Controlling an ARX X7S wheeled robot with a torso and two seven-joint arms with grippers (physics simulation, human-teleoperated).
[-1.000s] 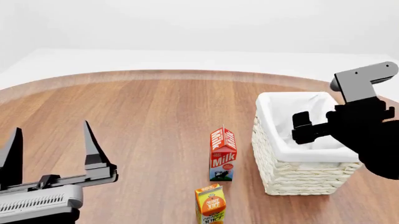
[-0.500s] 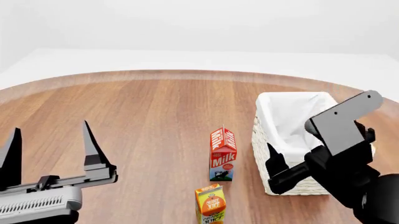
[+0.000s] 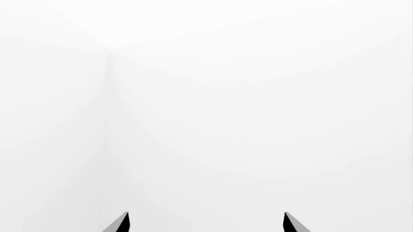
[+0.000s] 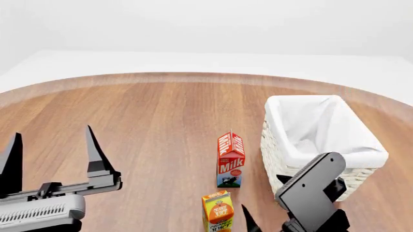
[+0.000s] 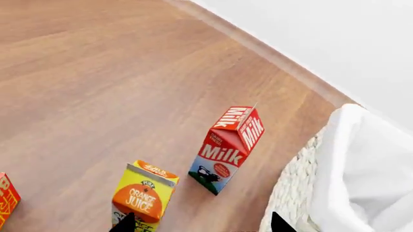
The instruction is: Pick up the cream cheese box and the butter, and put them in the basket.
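Left of the milk carton (image 4: 230,158), the left gripper (image 4: 50,154) hovers with fingers spread, empty. One orange juice carton (image 4: 217,211) stands just before it. Right of it sits one basket (image 4: 351,162). The right gripper (image 5: 201,223) hangs nearby, fingers parted, holding nothing.

The left gripper (image 4: 50,152) has two long, pointy black fingers on a grey ribbed block. The right gripper (image 4: 255,226) is black with a flat grey plate.

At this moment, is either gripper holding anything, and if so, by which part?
Nothing is held. The left gripper stands open over bare table, and the right gripper shows open tips with nothing between them, near the orange juice carton.
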